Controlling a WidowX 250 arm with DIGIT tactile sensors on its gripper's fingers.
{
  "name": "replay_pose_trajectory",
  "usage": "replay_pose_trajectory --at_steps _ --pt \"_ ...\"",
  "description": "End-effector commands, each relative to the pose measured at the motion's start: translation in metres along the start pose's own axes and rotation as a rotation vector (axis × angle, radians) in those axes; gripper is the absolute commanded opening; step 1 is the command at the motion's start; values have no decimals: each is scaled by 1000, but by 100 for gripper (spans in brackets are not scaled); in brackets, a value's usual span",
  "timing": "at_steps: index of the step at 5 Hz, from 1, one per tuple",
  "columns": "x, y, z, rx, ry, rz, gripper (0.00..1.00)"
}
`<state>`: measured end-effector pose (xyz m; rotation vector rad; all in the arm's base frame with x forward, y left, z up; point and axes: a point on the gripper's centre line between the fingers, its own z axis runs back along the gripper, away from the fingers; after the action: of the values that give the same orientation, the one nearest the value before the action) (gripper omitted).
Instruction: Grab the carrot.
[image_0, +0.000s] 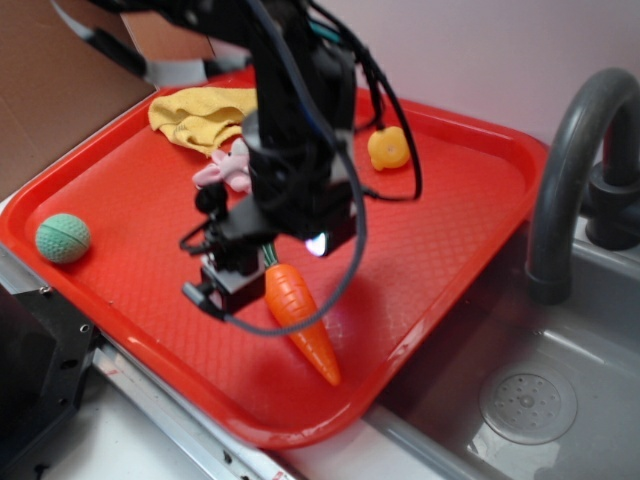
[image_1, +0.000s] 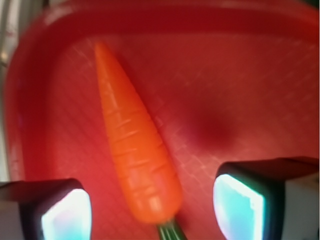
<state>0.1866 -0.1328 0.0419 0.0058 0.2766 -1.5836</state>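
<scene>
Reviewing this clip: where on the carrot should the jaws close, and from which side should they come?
Probably the thick end of the carrot, just ahead of its green stem, coming from above. It lies flat on the red tray, and the open gripper already straddles that end, jaws on either flank. The narrow tip would likely slip.

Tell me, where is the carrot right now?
The carrot lies on the red tray, near its front edge by the sink. In the wrist view it sits between the open gripper fingers, untouched, nearer the left one in that picture, tip pointing away.
</scene>
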Motion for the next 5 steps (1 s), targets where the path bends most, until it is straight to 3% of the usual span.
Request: replay_pose_trajectory --at_steps 1,2,4,5 --pt "0 -15 -29 -24 106 49 100" --pt "4 -15 -36 -23 144 33 0" --pt "4 -16 -36 -21 147 0 0" --pt "-3 -13 -26 6 151 151 0"
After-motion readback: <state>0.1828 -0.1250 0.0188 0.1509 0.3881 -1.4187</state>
